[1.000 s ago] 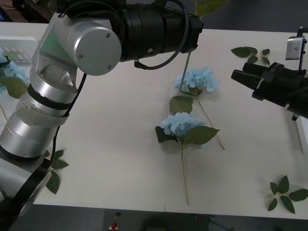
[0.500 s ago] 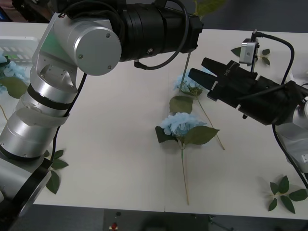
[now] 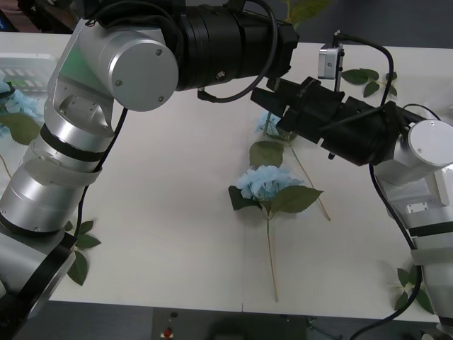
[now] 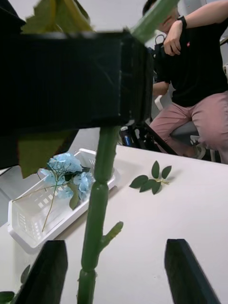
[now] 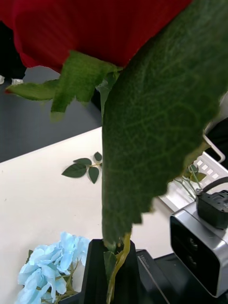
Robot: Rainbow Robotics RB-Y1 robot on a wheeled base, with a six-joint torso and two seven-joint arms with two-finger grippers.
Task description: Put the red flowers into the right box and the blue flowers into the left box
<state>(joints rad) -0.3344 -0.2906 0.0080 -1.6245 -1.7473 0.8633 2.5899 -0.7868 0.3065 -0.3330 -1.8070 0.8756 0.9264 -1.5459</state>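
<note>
My left gripper (image 3: 287, 39) is raised over the far middle of the table, shut on a red flower. The flower's bloom (image 5: 95, 28) and big leaf sit close to the left wrist camera, and its green stem (image 3: 273, 92) hangs down. My right gripper (image 3: 267, 110) is open, its black fingers on either side of that stem (image 4: 97, 209) just below the left gripper (image 4: 71, 80). One blue flower (image 3: 272, 180) lies mid-table, another (image 5: 47, 266) lies under the right gripper. The left box (image 3: 25, 67) at the far left holds blue flowers (image 4: 66, 171). The right box (image 5: 209, 166) holds green stems.
Loose leaf sprigs lie at the far right (image 3: 368, 76), the near right corner (image 3: 417, 283) and the near left (image 3: 79, 248). My left arm (image 3: 106, 92) spans the left half of the table. The table's front edge (image 3: 241, 308) runs close below the near flower's stem.
My right gripper has swung in from the table's right edge leftward, open, until its fingers flank the hanging stem. The left arm and the flowers on the table have stayed still.
</note>
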